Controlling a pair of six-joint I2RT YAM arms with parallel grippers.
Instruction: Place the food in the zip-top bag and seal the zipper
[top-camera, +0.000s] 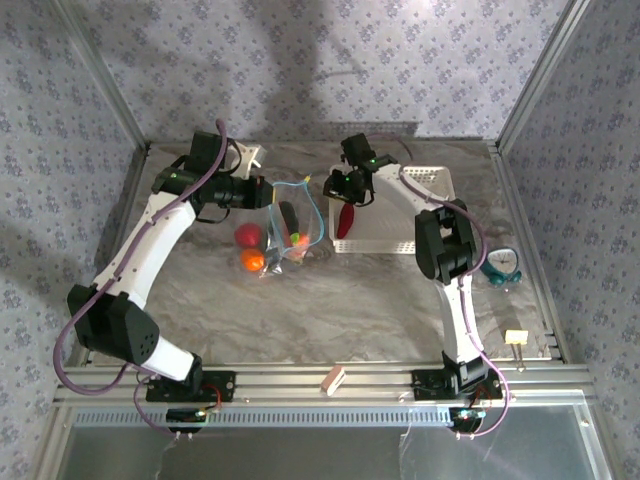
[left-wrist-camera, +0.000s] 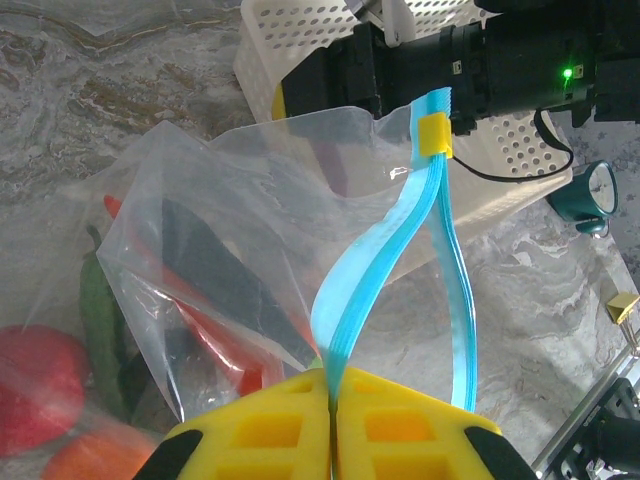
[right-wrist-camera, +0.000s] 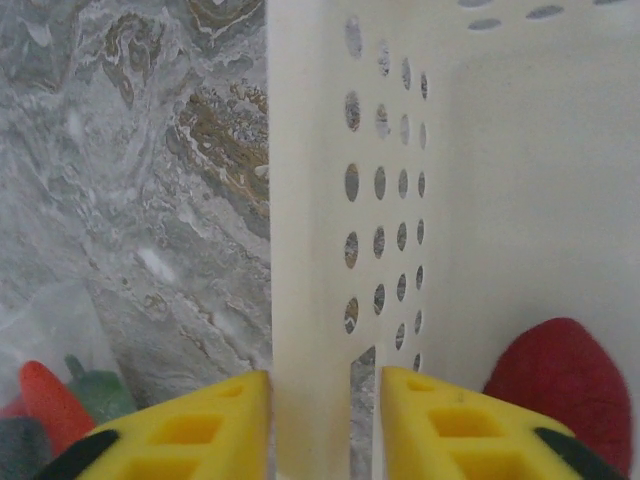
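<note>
My left gripper (left-wrist-camera: 332, 376) is shut on the light-blue zipper (left-wrist-camera: 385, 250) of the clear zip-top bag (left-wrist-camera: 215, 215), left of table centre (top-camera: 292, 232). The bag's mouth gapes open, with a yellow slider (left-wrist-camera: 433, 135) at the far end. Inside it lie a dark vegetable (left-wrist-camera: 215, 260), a red chili (left-wrist-camera: 225, 355) and a green piece (left-wrist-camera: 100, 315). A red tomato (top-camera: 247, 235) and an orange (top-camera: 253, 260) rest by the bag. My right gripper (right-wrist-camera: 325, 385) is open, its yellow fingers (right-wrist-camera: 445, 425) straddling the white basket's wall (right-wrist-camera: 310, 230). A dark red piece (right-wrist-camera: 565, 385) lies inside the basket (top-camera: 425, 178).
A teal object (top-camera: 500, 268) lies right of the basket, near the frame rail. A small wooden block (top-camera: 333, 380) rests on the near rail, and a pale block (top-camera: 517, 338) sits at the right edge. Bare marbled tabletop (top-camera: 330, 310) spreads in front of the arms.
</note>
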